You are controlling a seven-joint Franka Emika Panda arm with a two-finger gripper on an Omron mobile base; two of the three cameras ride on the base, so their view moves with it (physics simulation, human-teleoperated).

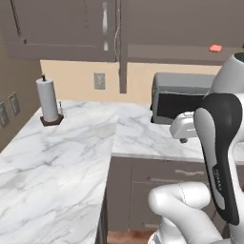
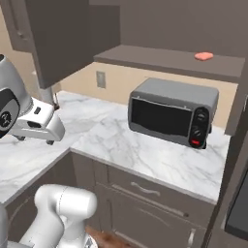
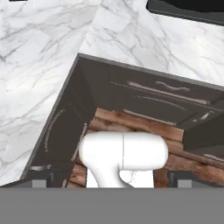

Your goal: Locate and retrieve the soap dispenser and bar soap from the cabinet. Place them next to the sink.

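While bar soap (image 2: pixel 204 56) lay flat on open cabinet (image 2: pixel 169 60) shelf, it sat well above and beyond gripper (image 3: pixel 111 181), off toward toaster oven (image 2: pixel 172 112) side; long axis ran roughly along shelf edge. Soap dispenser unseen. Gripper pointed down over counter corner, holding nothing; only finger tips (image 3: pixel 39 183) visible, set wide apart. Marble counter (image 1: pixel 62 143) below; paper towel roll (image 1: pixel 47 100) far off at wall.

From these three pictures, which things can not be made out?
- Soap dispenser and sink: their places cannot be told.
- Bar soap: shape too small in both base views.
- End effector: all but the tips cut off by the hand view's bottom edge; plainly open.
- Toaster oven: right part hidden by the arm, left base view.
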